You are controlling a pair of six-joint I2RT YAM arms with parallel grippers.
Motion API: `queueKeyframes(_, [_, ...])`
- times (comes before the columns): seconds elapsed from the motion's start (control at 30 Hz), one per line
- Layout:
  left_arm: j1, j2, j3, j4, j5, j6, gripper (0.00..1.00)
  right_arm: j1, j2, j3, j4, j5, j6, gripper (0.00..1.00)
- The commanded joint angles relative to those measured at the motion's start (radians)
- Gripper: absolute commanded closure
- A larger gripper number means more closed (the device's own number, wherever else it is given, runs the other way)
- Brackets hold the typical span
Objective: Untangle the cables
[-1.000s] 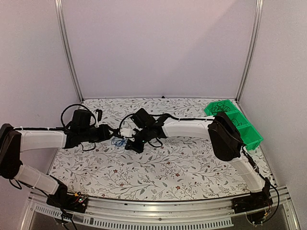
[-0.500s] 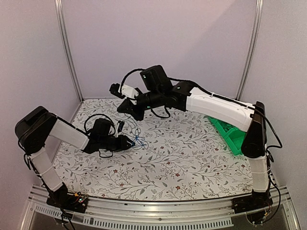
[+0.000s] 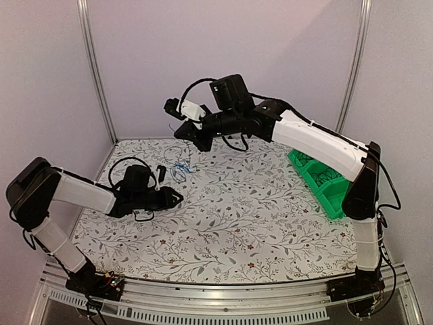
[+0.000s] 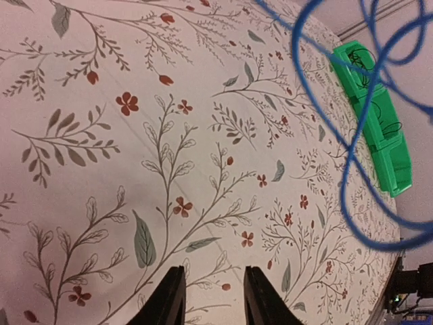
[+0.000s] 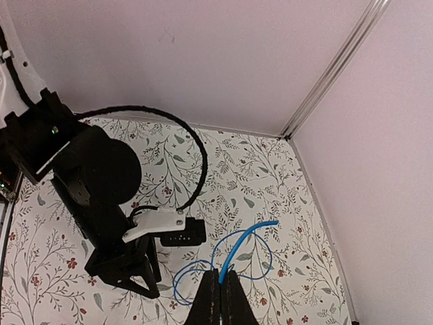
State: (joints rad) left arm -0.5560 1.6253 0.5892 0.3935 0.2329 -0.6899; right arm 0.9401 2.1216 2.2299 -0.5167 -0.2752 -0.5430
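A thin blue cable [image 5: 252, 235] is pinched between the fingers of my right gripper [image 5: 222, 298], and its loops hang below over the table. In the top view the right gripper [image 3: 185, 133] is raised high at the back left, and the blue cable [image 3: 179, 169] dangles from it down to the flowered tabletop. My left gripper [image 3: 178, 197] sits low over the table, in front of the hanging cable. Its jaws stand apart with only tabletop between the fingertips [image 4: 170, 298]. The blue cable's loops [image 4: 352, 142] fill the upper right of the left wrist view. Black cables lie coiled in the green bin [image 4: 380, 135].
The green bin [image 3: 336, 191] stands at the table's right edge, partly behind the right arm. Metal corner posts [image 3: 94, 68] and white walls close off the back and the sides. The left arm's thick black cable loop [image 5: 200, 152] arcs over the table.
The right arm has lifted the blue cable higher and towards the back left. The left arm has moved slightly to the right, and its jaws have narrowed a little.
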Motion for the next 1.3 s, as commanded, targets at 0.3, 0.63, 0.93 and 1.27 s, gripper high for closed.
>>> queueKeyframes(0.3, [-0.003,-0.292,-0.013,-0.219,-0.083,-0.035,0.53,-0.018,-0.005,-0.166,0.084,-0.042,0.050,1.00])
queueKeyframes(0.63, [-0.010,-0.066,0.075,-0.247,0.031,-0.151,0.52,-0.016,0.001,-0.180,0.094,-0.067,0.071,1.00])
queueKeyframes(0.93, [-0.009,0.147,0.142,-0.121,0.095,-0.192,0.58,-0.016,-0.008,-0.167,0.087,-0.076,0.076,1.00])
queueKeyframes(1.27, [-0.007,0.380,0.298,-0.114,0.083,-0.121,0.82,-0.016,-0.036,-0.140,0.068,-0.079,0.075,1.00])
